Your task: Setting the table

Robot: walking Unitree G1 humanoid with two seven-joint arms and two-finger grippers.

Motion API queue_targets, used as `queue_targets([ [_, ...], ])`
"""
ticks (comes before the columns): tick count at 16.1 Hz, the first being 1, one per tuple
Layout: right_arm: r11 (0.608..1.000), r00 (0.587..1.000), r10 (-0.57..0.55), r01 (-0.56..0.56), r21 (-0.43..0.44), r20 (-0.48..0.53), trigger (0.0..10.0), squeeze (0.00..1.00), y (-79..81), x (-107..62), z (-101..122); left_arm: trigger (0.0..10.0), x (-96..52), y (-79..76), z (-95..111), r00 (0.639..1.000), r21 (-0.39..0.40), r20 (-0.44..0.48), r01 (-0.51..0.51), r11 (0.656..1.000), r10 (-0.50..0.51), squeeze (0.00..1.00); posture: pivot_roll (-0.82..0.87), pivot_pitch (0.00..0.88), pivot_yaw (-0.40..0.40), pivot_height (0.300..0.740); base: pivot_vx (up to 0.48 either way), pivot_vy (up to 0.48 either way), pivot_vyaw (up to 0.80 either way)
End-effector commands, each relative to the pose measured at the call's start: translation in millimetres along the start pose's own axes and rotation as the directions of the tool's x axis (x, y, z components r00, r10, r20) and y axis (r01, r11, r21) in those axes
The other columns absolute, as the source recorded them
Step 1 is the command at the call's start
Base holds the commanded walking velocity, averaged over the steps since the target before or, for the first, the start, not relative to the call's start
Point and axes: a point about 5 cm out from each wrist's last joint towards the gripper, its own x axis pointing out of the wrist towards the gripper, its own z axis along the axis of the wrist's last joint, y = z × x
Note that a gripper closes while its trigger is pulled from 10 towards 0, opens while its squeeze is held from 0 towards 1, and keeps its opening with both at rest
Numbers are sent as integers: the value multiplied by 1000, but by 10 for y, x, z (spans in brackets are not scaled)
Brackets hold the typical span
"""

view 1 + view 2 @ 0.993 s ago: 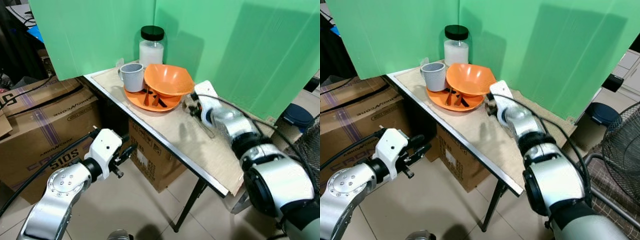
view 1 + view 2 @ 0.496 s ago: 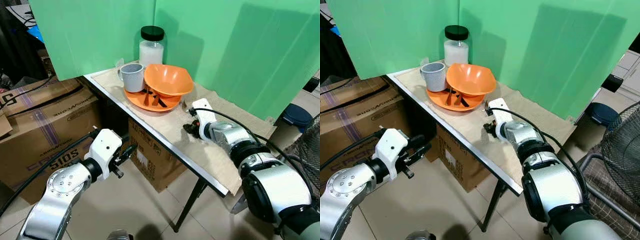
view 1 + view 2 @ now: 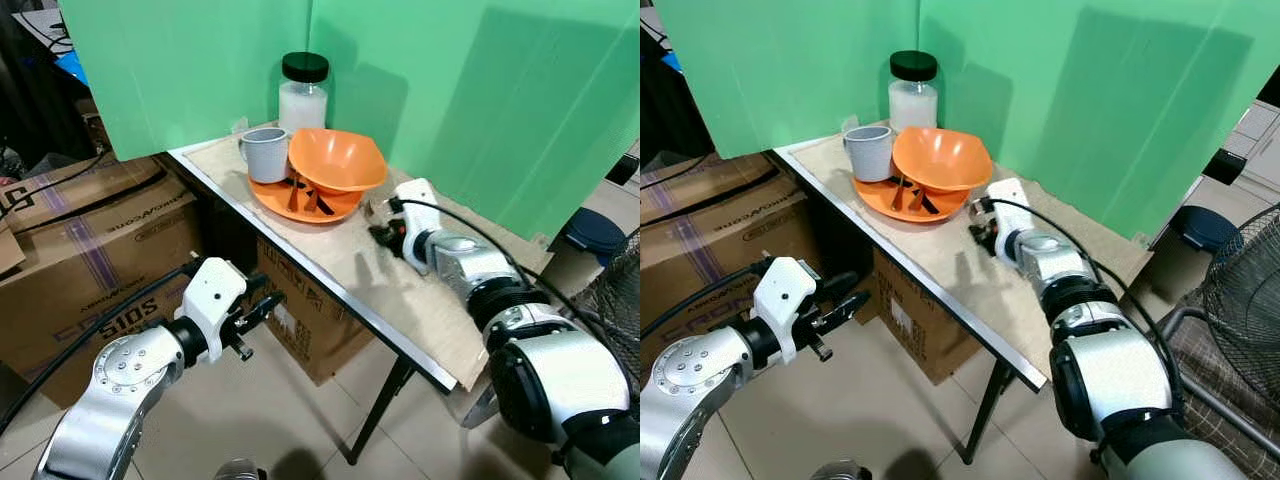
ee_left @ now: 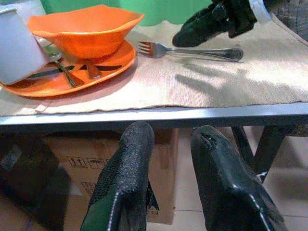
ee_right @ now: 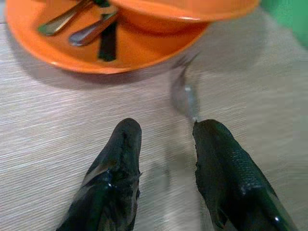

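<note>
An orange plate [image 3: 305, 207] on the beige mat [image 3: 400, 290] carries an orange bowl [image 3: 335, 160] and some dark-handled cutlery [image 4: 72, 74] tucked under the bowl. A grey mug [image 3: 265, 155] stands on the plate. A steel fork [image 4: 192, 50] lies flat on the mat, tines toward the plate. My right gripper [image 3: 384, 231] hovers low over the fork's handle, open, with the blurred fork [image 5: 186, 96] just ahead of one fingertip. My left gripper [image 3: 262, 305] hangs open in front of the table, higher than its edge.
A jar [image 3: 303, 90] with a black lid stands behind the mug. Green screens [image 3: 480, 100] wall off the back of the table. Cardboard boxes [image 3: 90, 240] sit on the floor to the left and under the table [image 3: 295, 320]. A fan [image 3: 1245, 300] stands on the right.
My right gripper dipped toward the table's front edge half a second ago and has come back up toward the plate. The left arm has barely shifted.
</note>
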Motion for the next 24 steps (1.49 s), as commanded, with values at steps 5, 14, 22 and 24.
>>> queue_targets([
  [5,997,994,-69,66,-40,-85,10000,0,-34,-7,-244,10000,-13,-18,33,1000,3,6,22,1000,-22,0,132,0,-89,740,0,0,0],
  [14,991,985,133,-134,7,-110,10000,0,73,-27,-370,10000,-34,-9,27,1000,6,-1,14,1000,-14,0,137,0,-94,740,0,0,0],
  [22,995,984,-28,11,96,177,10000,0,-108,-166,-97,10000,-35,-11,42,1000,16,6,-1,1000,1,0,138,0,-107,740,0,0,0],
  [24,991,981,-46,23,129,186,10000,741,-72,-151,-76,10000,-34,-18,49,1000,17,9,-2,1000,2,0,133,0,-103,740,0,0,0],
])
